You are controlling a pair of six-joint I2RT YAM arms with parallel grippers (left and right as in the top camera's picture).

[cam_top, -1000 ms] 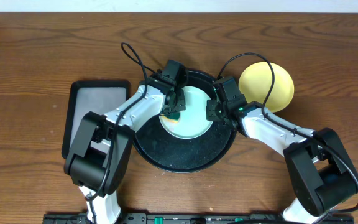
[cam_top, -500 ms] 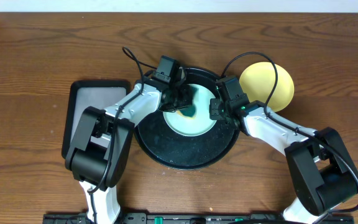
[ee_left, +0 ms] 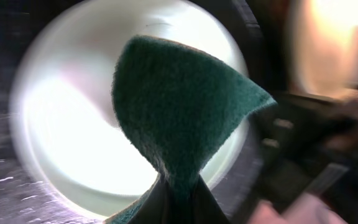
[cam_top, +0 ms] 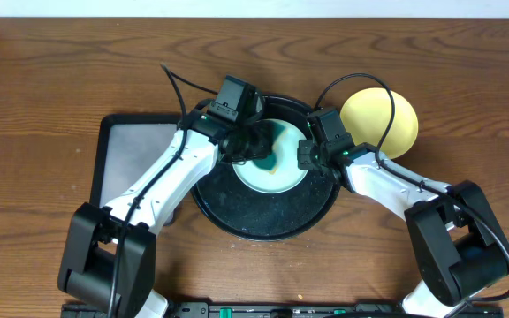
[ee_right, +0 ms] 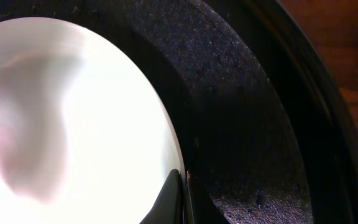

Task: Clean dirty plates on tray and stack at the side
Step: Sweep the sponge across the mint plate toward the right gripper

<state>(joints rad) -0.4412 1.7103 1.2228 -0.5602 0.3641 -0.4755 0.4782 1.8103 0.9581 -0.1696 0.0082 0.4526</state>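
My left fingers (ee_left: pixel 154 205) gripped a green scouring pad (ee_left: pixel 179 106); my right fingers (ee_right: pixel 169 202), closed, met the rim, the likeliest hold, of the seemingly stiff, slick pale mint-blue round plate (cam_top: pixel 272 179).

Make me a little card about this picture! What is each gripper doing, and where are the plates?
Left gripper: shut on green sponge, on the mint plate
Right gripper: shut on that plate's right rim
Mint plate: in the round black tray
Yellow plate: on the table, right of the tray
Rectangular tray: left of round tray
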